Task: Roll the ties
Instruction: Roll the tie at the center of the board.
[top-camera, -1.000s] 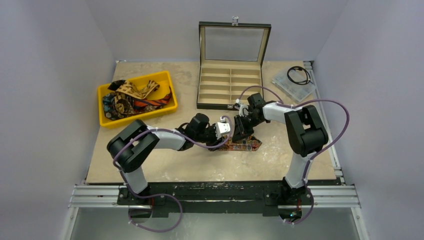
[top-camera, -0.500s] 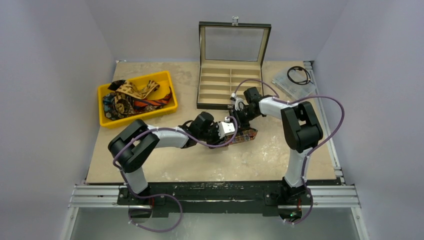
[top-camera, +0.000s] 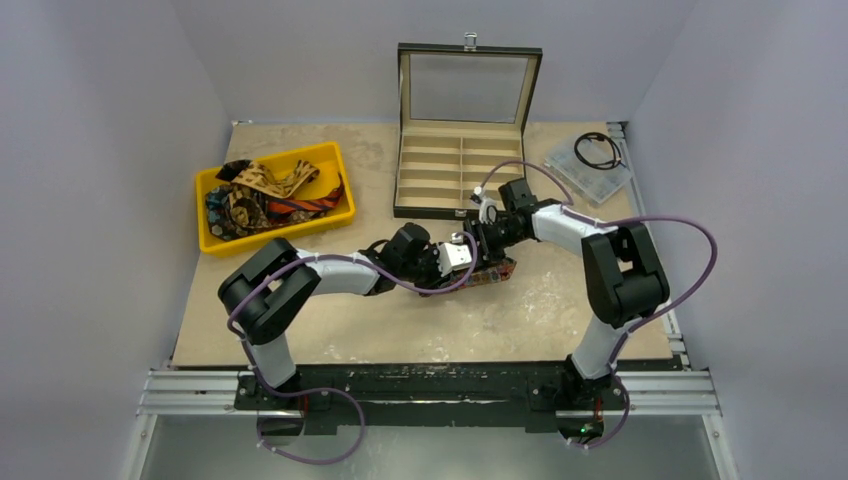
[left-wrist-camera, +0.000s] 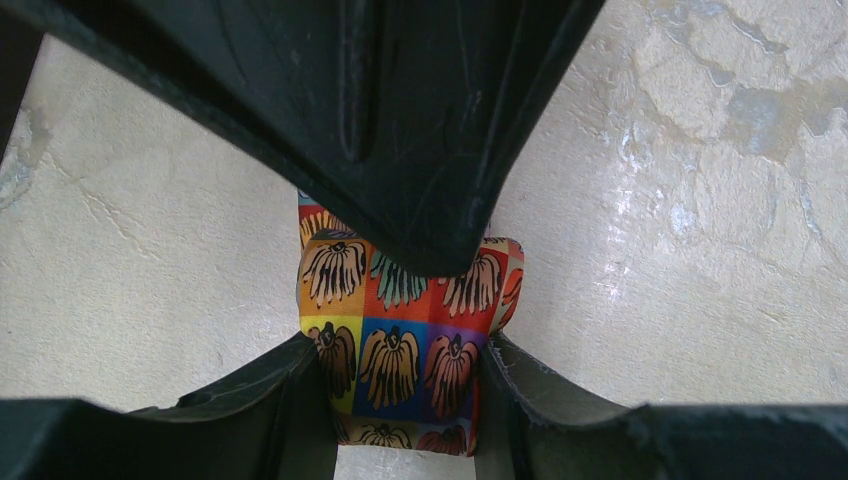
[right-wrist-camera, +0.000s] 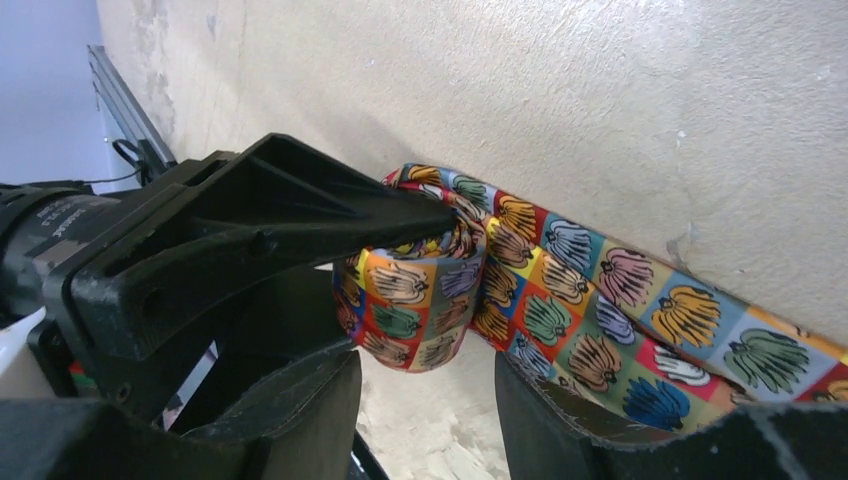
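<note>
A multicoloured floral tie (top-camera: 497, 271) lies on the table centre, partly rolled. My left gripper (top-camera: 442, 280) is shut on the roll (left-wrist-camera: 400, 340), its jaws pressing both sides (left-wrist-camera: 400, 400). My right gripper (top-camera: 488, 245) is open; in its wrist view its jaws (right-wrist-camera: 428, 400) stand apart below the roll (right-wrist-camera: 410, 295), and the loose tail (right-wrist-camera: 640, 310) runs off to the right over one finger. One left finger (left-wrist-camera: 420, 120) rests over the roll's top. The left gripper (right-wrist-camera: 250, 230) shows at the left of that view. Other ties (top-camera: 265, 195) lie piled in the bin.
A yellow bin (top-camera: 275, 236) sits at the back left. An open black box with beige compartments (top-camera: 430, 170) stands at the back centre, just behind the grippers. A clear case (top-camera: 585, 172) with a black coiled cable (top-camera: 598, 150) is at the back right.
The tie's tail on the table has got shorter as the roll took it up. Both grippers shifted slightly toward the box, and the right arm's elbow swung to the right.
</note>
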